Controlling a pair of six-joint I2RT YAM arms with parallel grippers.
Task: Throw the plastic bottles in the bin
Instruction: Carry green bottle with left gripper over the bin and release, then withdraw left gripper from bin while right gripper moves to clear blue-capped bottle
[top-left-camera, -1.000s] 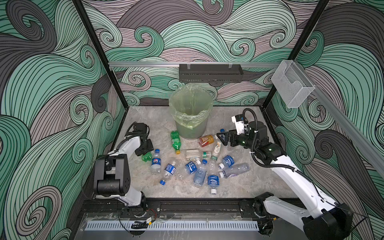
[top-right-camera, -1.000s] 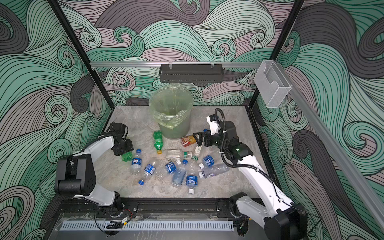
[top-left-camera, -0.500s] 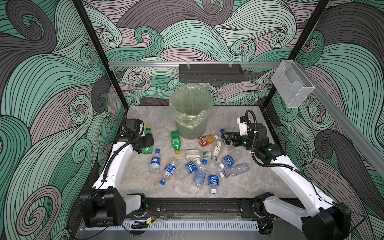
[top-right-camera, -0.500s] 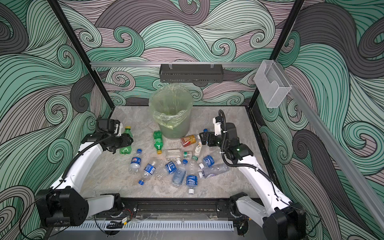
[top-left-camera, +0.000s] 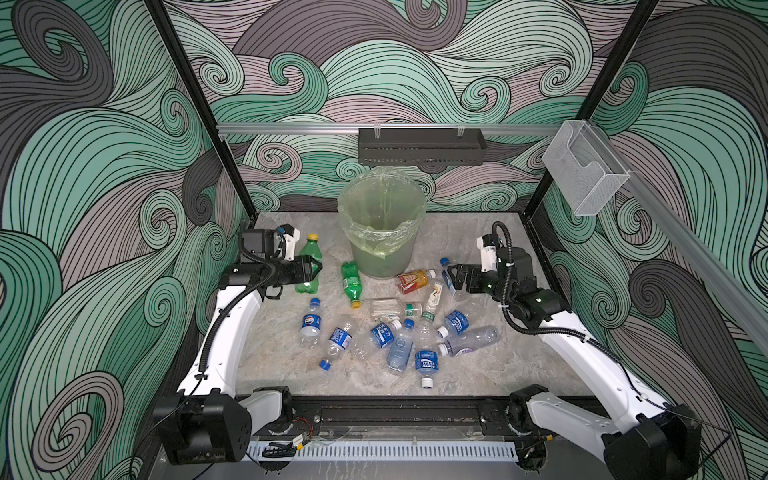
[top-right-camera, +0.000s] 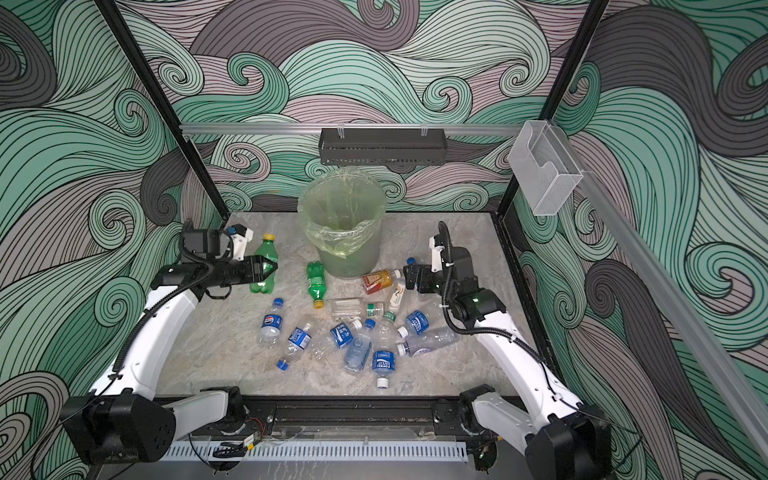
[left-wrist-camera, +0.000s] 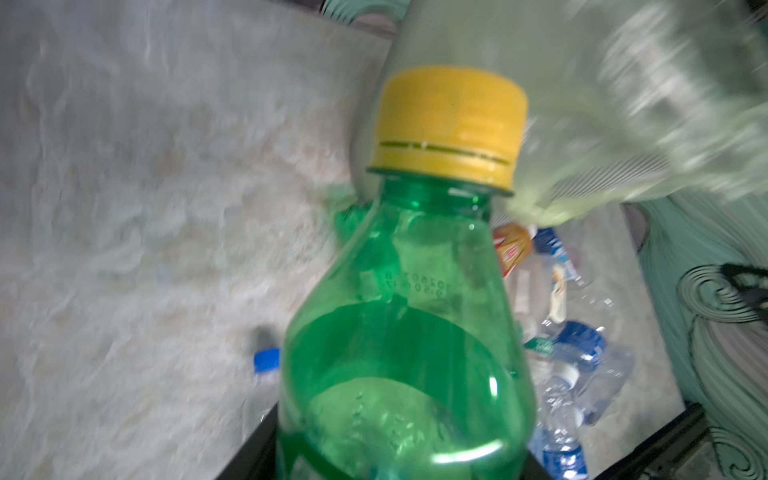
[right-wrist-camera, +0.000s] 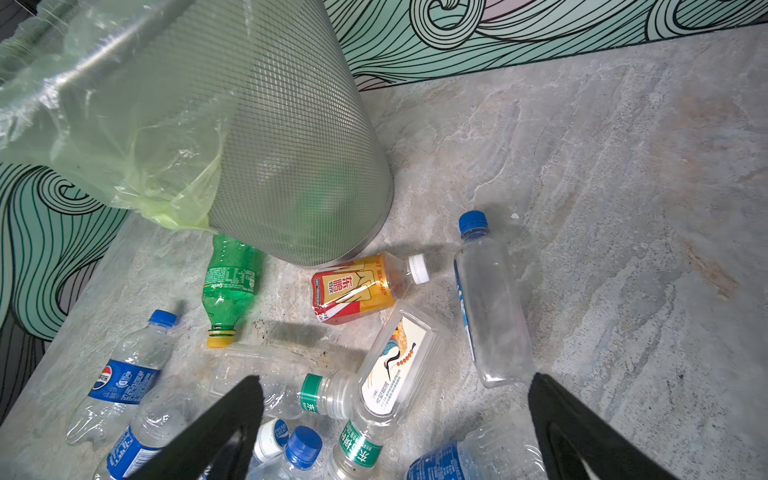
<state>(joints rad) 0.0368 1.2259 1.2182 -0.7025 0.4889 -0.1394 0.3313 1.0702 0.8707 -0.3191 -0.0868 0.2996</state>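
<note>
**Held:** green translucent plastic bottle with a yellow cap (top-left-camera: 308, 250). My left gripper (top-left-camera: 311, 270) is clenched across its lower body. The long axis is roughly upright with the cap up, and the bottle seems clear of the grey marbled desk (top-left-camera: 286, 365), near the far-left corner.

**Target:** round grey-green mesh-walled bin lined with a pale yellow-green bag (top-left-camera: 384, 262), standing at the middle of the desk's far edge.

**Relation that matters:** the bin lies to the right of my left gripper, toward the desk's middle. Its rim sits higher than the yellow cap (so I judge a lift comes before the sideways carry). My left arm is the nearer one for this bottle.

**Spare:** my right gripper (top-left-camera: 454, 278) has its jaws spread wide and holds nothing. It hangs on the bin's other side, over a slim clear bottle with a blue cap (right-wrist-camera: 490, 307) lying flat there.
</note>
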